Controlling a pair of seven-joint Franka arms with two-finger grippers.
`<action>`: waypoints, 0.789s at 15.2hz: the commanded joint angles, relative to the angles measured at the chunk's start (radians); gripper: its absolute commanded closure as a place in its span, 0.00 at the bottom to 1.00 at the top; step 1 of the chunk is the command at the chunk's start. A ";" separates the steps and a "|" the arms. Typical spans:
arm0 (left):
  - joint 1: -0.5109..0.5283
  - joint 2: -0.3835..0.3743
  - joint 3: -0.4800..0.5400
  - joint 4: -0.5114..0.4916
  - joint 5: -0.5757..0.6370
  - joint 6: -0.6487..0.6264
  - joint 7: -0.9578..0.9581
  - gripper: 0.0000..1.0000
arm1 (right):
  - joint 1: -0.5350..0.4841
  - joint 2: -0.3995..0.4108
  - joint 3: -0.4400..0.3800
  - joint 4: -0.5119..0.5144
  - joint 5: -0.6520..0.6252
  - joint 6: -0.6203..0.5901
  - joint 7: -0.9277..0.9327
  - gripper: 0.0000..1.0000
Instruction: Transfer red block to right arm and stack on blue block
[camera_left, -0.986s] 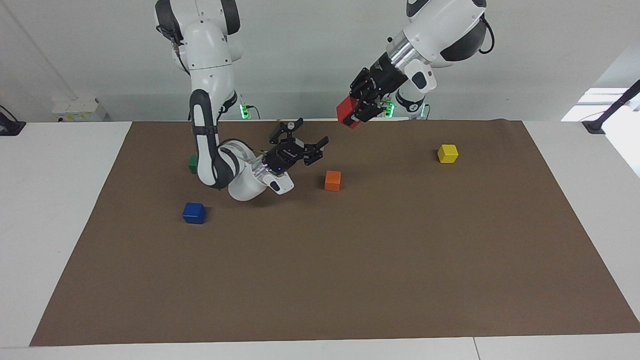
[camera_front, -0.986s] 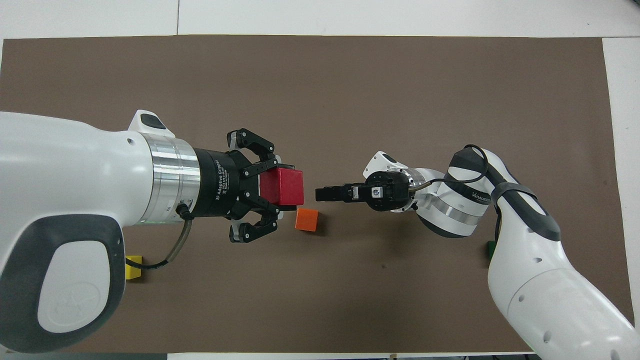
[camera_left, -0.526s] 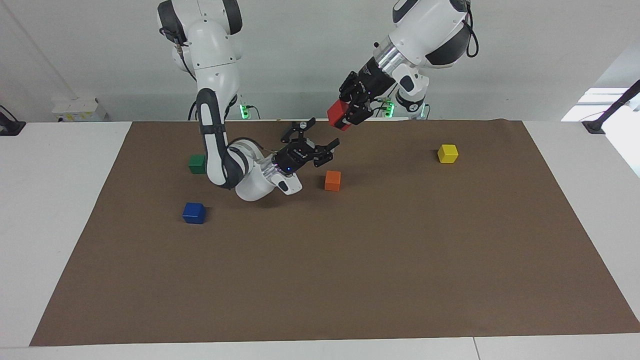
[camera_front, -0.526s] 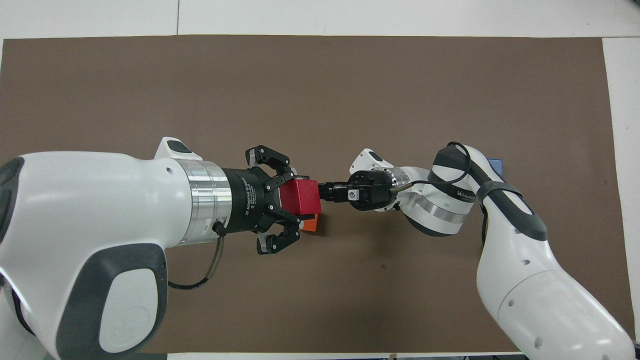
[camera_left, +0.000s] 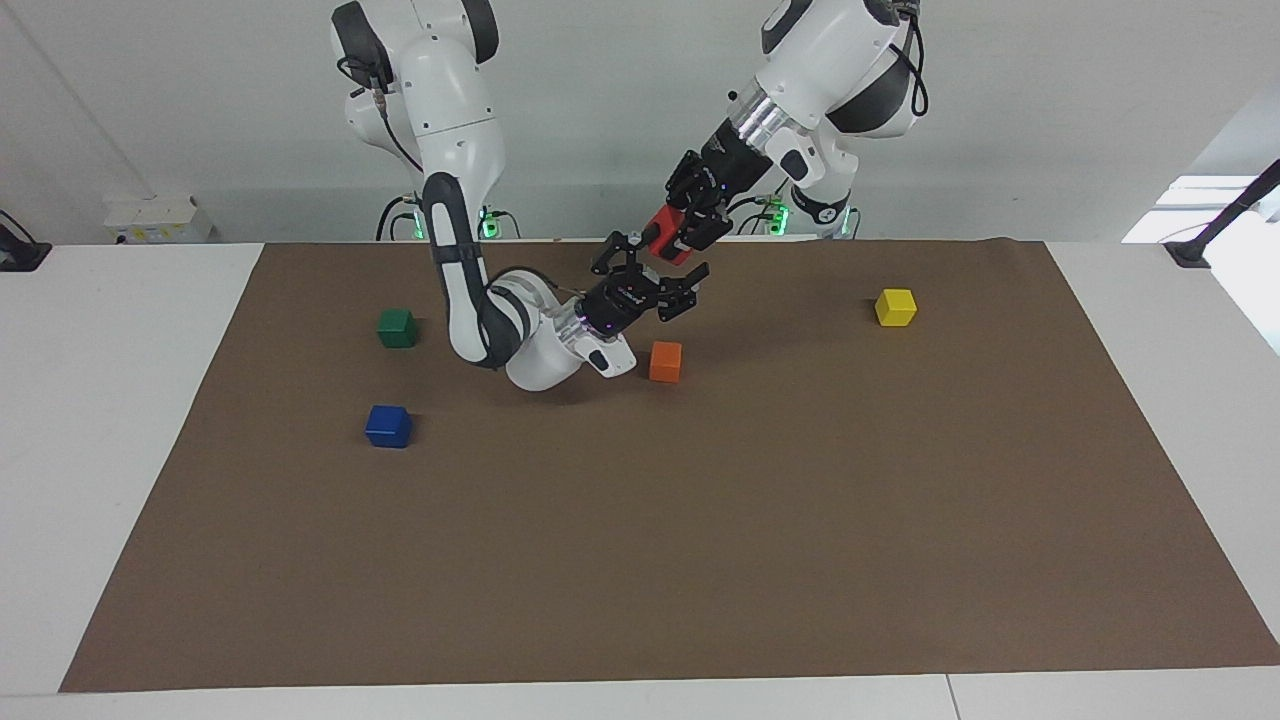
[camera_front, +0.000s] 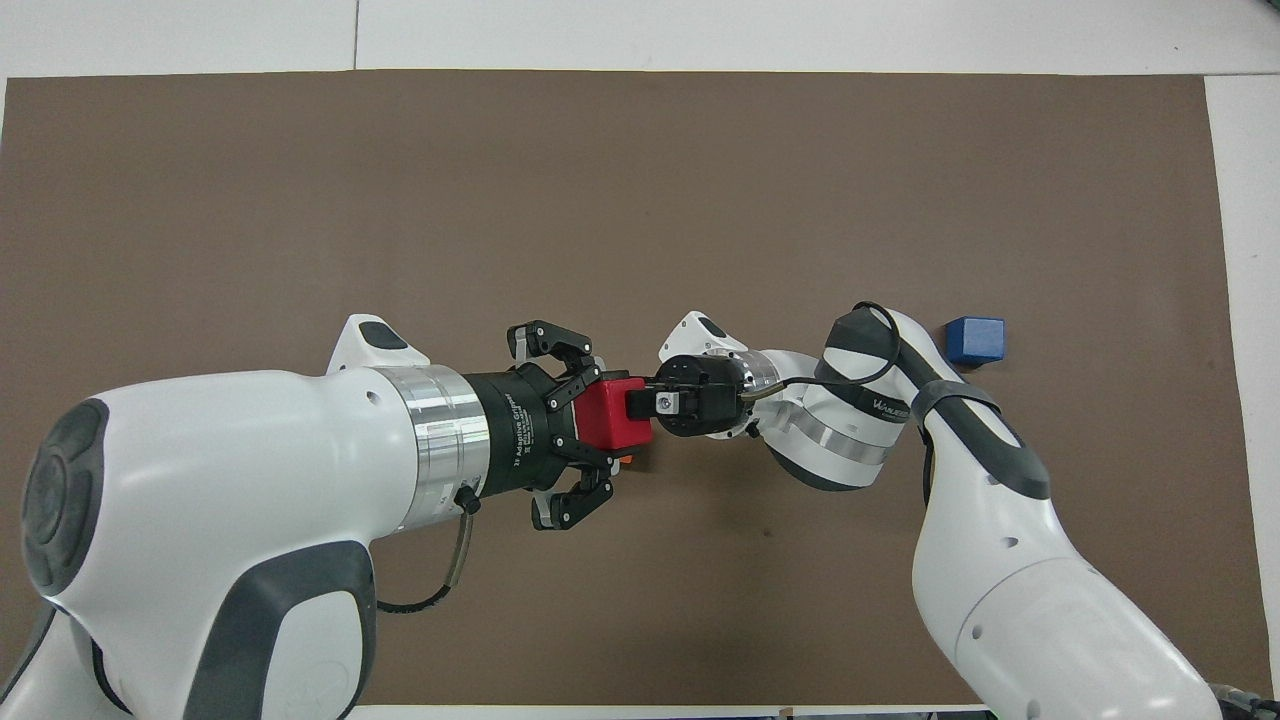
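Observation:
My left gripper (camera_left: 676, 232) is shut on the red block (camera_left: 660, 224) and holds it in the air above the brown mat, over the orange cube (camera_left: 665, 361). My right gripper (camera_left: 652, 264) is open, its fingers spread around the lower end of the red block. In the overhead view the left gripper (camera_front: 598, 416) holds the red block (camera_front: 605, 415) and the right gripper (camera_front: 640, 403) meets its free face. The blue block (camera_left: 388, 426) sits on the mat toward the right arm's end, and shows in the overhead view (camera_front: 975, 340).
A green cube (camera_left: 397, 327) lies nearer to the robots than the blue block. A yellow cube (camera_left: 895, 307) lies toward the left arm's end. The brown mat (camera_left: 700, 560) covers the table.
Both grippers have moved toward each other. The red block has come from apart to between the right gripper's open fingers. The right arm's move has uncovered the green and blue cubes.

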 joint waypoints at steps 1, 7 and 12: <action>-0.016 -0.032 0.013 -0.035 -0.026 0.025 0.049 1.00 | 0.009 0.010 0.004 0.014 0.008 0.030 0.002 0.04; -0.007 -0.032 0.015 -0.037 -0.026 0.015 0.052 1.00 | 0.020 0.007 0.004 0.015 0.013 0.044 0.019 1.00; -0.004 -0.032 0.015 -0.037 -0.026 0.015 0.065 1.00 | 0.020 0.000 0.006 0.015 0.013 0.065 0.024 1.00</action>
